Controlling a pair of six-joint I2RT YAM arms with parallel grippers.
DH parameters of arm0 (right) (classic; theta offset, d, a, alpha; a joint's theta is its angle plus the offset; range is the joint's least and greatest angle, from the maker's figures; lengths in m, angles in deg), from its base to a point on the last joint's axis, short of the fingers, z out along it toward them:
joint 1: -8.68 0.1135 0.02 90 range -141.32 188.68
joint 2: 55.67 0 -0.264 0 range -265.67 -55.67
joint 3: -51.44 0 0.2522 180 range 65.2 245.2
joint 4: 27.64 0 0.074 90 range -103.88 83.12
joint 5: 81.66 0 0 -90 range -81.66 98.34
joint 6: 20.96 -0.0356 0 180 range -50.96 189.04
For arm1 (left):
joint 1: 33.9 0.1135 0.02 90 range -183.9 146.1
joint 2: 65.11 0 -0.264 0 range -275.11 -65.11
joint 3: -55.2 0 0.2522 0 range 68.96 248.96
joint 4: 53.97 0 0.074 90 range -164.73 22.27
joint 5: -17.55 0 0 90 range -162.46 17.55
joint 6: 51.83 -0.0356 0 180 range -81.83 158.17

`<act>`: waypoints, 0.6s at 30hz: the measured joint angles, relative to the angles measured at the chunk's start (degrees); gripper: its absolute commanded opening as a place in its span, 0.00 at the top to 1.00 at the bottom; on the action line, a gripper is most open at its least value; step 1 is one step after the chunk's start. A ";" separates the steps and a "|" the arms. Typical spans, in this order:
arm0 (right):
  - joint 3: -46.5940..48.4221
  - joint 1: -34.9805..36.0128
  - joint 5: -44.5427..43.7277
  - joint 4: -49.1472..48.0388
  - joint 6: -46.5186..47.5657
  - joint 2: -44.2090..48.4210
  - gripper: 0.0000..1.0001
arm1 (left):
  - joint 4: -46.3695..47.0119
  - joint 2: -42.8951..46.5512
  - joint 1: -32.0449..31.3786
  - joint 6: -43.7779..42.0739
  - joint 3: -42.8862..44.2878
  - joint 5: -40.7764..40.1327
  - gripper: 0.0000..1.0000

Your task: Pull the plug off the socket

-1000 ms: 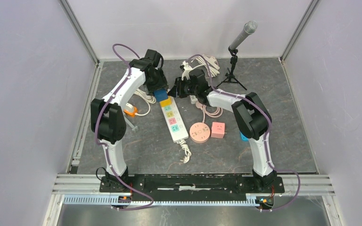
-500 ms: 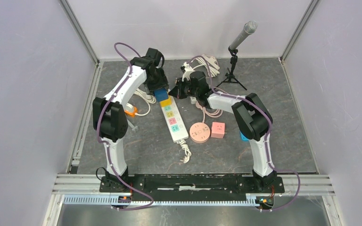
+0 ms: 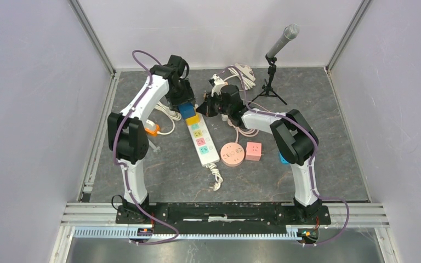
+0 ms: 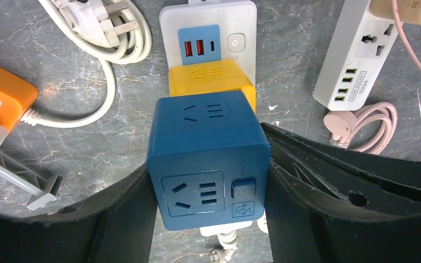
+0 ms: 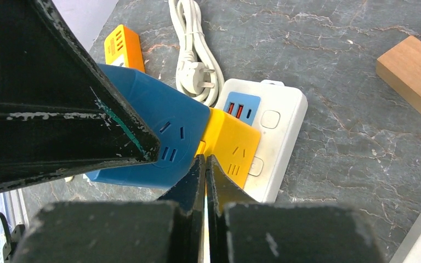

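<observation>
Here, the left gripper (image 4: 208, 178) is clamping the blue plug (image 4: 207, 137). The right gripper (image 5: 204, 170), pinched closed, is hovering beside it.

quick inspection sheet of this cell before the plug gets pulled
surface: grey stone-look table
job's things: blue cube touching yellow cube, which sits on the white strip
clutter: orange adapter, second strip, pink round socket, pink cube, wood block
grippers: left gripper clamps blue cube; right gripper shut, tips at yellow cube
cables: white cord and pink cord, both coiled
surroundings: mic stand, pale walls
</observation>
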 measured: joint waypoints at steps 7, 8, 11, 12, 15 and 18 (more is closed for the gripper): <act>3.17 0.59 -1.79 3.67 0.02 -0.87 1.00 | 0.11 -0.09 1.95 -0.79 -0.26 4.22 0.98; 4.00 0.52 -1.86 4.09 0.02 -1.38 1.00 | 1.01 0.28 2.10 -0.81 -1.18 4.87 0.98; 5.79 0.37 -1.53 4.59 -0.09 -2.51 1.00 | 4.09 2.43 2.62 -0.79 -4.76 5.95 0.98; 6.10 0.39 -1.53 4.74 -0.04 -2.67 1.00 | 4.46 2.67 2.69 -0.76 -5.16 5.97 0.98; 6.62 0.37 -1.46 5.33 0.02 -2.93 1.00 | 4.31 2.71 2.21 -0.70 -5.01 4.59 0.98; 6.86 0.26 -1.49 6.01 0.04 -3.04 1.00 | 3.61 2.60 -0.02 -0.66 -4.09 0.11 0.98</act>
